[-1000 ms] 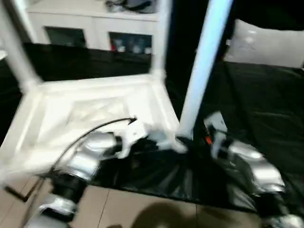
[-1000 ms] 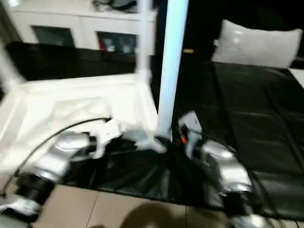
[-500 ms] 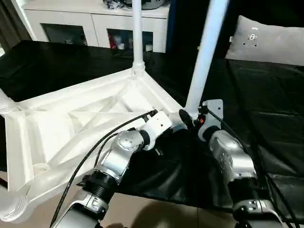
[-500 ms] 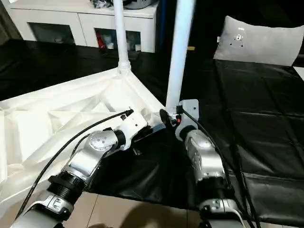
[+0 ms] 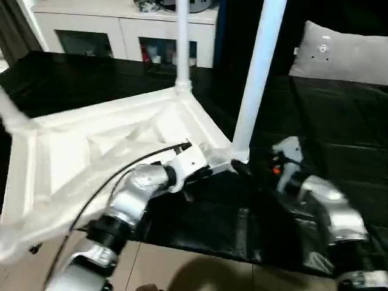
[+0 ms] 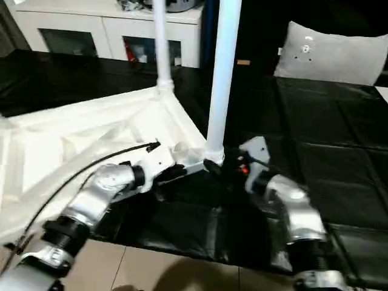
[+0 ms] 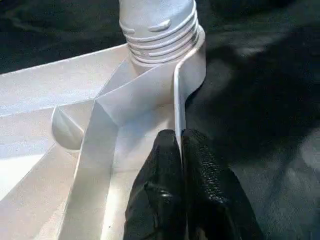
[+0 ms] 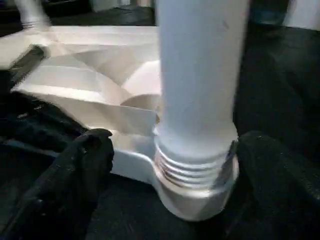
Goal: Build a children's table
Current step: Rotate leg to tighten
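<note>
The children's table lies upside down on black cloth, its ribbed white top (image 5: pixel 109 139) facing up. One white leg (image 5: pixel 251 79) stands in the near right corner socket (image 8: pixel 192 192), and its threads show at the base (image 7: pixel 160 35). Another leg (image 5: pixel 182 42) stands at the far corner, a third (image 5: pixel 12 112) at the left. My left gripper (image 7: pixel 180 137) is shut on the top's thin rim just beside the near socket. My right gripper (image 8: pixel 195 150) is open, one finger (image 8: pixel 85 155) on each side of that leg's base, apart from it.
A white cabinet (image 5: pixel 121 30) with shelves stands behind the work. A grey pillow (image 5: pixel 345 54) lies at the back right on the black cloth (image 5: pixel 327 121). Beige floor tiles (image 5: pixel 182 267) run along the near edge.
My right gripper has opened off the near leg's base and drawn back a little to the right. The left gripper stays shut on the rim. The camera has shifted.
</note>
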Robot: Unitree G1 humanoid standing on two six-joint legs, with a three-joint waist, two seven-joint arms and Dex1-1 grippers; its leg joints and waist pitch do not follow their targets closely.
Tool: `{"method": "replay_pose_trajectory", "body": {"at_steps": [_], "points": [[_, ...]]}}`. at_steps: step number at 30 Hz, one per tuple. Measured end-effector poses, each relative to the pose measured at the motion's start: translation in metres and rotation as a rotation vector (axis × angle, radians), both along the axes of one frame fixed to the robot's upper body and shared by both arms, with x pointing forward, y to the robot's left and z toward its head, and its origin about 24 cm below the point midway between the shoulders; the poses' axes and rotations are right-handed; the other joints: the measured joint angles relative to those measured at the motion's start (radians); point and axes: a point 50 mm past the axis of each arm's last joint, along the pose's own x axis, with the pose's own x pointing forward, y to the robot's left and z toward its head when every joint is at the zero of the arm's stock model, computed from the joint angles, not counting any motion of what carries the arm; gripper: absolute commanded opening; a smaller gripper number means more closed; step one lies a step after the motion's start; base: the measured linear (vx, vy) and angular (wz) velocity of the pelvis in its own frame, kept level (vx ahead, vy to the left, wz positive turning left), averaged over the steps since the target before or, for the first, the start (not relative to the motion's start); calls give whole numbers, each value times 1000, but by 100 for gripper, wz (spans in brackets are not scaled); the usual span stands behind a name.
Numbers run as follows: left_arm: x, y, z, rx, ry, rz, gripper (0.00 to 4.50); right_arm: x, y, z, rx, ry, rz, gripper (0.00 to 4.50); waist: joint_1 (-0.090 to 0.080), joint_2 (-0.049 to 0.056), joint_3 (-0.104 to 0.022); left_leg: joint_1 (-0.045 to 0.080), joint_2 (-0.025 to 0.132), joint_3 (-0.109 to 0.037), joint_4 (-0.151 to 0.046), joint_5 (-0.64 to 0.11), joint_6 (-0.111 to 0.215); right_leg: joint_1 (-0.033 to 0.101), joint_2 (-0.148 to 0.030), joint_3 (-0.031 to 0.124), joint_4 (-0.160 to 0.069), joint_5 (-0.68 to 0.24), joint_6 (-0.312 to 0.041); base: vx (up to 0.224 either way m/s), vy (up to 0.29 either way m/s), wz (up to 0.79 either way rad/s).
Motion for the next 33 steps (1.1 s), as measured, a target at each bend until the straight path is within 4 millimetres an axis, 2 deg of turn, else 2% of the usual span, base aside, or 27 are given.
{"method": "replay_pose_trajectory", "body": {"at_steps": [6, 10, 14, 17, 20, 21, 26, 33], "points": [[-7, 12, 2, 26, 26, -162, 0, -1, -14, 15, -97, -31, 178, 442, 8, 0, 0, -1, 0, 0, 0, 2, 5, -2, 0, 0, 1, 0, 0, 0, 0, 0], [-12, 20, 3, 46, 50, -268, 0, -8, -10, 16, -193, -75, 347, 442, 19, 0, 0, 0, 0, 0, 1, 3, 5, -2, 0, 0, 1, 0, 0, 0, 0, 0], [-17, 24, 4, 50, 94, -361, 0, -14, -4, 14, -201, -54, 465, 442, 28, -3, 2, 0, 0, 0, 3, 2, 5, -2, -1, 0, 2, 0, 0, 0, 0, 0], [-20, 24, 5, 55, 115, -403, 0, -16, -2, 10, -204, -30, 501, 405, 28, -5, 2, 0, 0, 0, 4, 2, 5, -2, -1, 0, 2, 0, 0, 0, 0, 0], [-21, 25, 5, 61, 124, -423, 0, -16, -4, 8, -209, -17, 504, 394, 28, -5, 2, 0, 0, 0, 4, 2, 5, -2, -1, 0, 2, 0, 0, 0, 0, 0], [-22, 25, 5, 60, 132, -433, 0, -17, -7, 8, -209, -7, 513, 369, 28, -5, 2, 0, 0, 0, 4, 2, 5, -2, -1, 0, 3, 0, 0, 0, 0, 0], [-23, 26, 5, 55, 148, -456, 0, -20, -7, 7, -170, 35, 557, 343, 29, -5, 2, 0, 0, 0, 4, 2, 5, -2, -1, 0, 3, 0, 0, 0, 0, 0], [-24, 26, 5, 57, 151, -459, 0, -21, -6, 6, -151, 53, 570, 271, 32, -6, 2, 0, 0, 0, 4, 2, 5, -2, -1, 0, 3, 0, 0, 0, 0, 0]]}}
